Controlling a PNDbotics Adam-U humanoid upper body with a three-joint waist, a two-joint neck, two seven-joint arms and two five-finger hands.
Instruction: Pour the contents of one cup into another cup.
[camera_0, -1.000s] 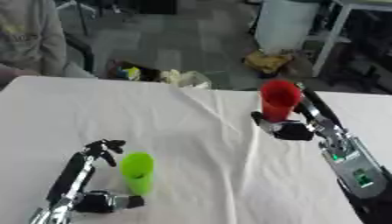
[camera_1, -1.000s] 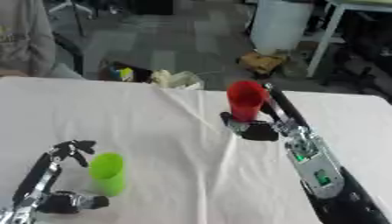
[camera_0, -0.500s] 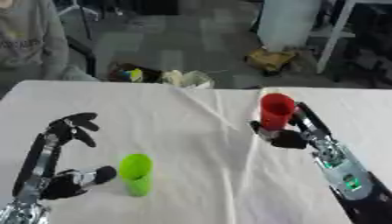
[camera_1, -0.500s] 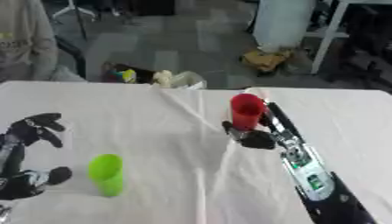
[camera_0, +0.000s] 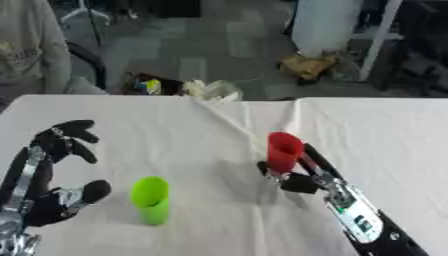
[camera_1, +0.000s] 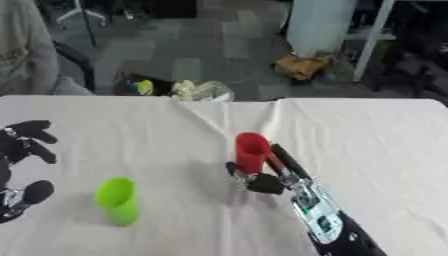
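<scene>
Basically, a white cloth covers the table (camera_0: 192, 125), creased down the middle, so cups may rock on the folds. The right arm (camera_0: 359, 217) comes in from the lower right, and the right hand (camera_0: 293, 177) is wrapped around the red cup (camera_0: 283, 150), holding it upright above the cloth, probably to keep whatever is inside from spilling; its contents aren't visible. The left hand (camera_0: 52, 175) sits at the left edge, fingers spread and holding nothing, raised and drawn back from the green cup (camera_0: 151, 200). The green cup stands upright on the cloth, mouth up to receive. There's bare cloth between the two cups, giving open room to bring the red one across. The far table edge is well behind both cups.
</scene>
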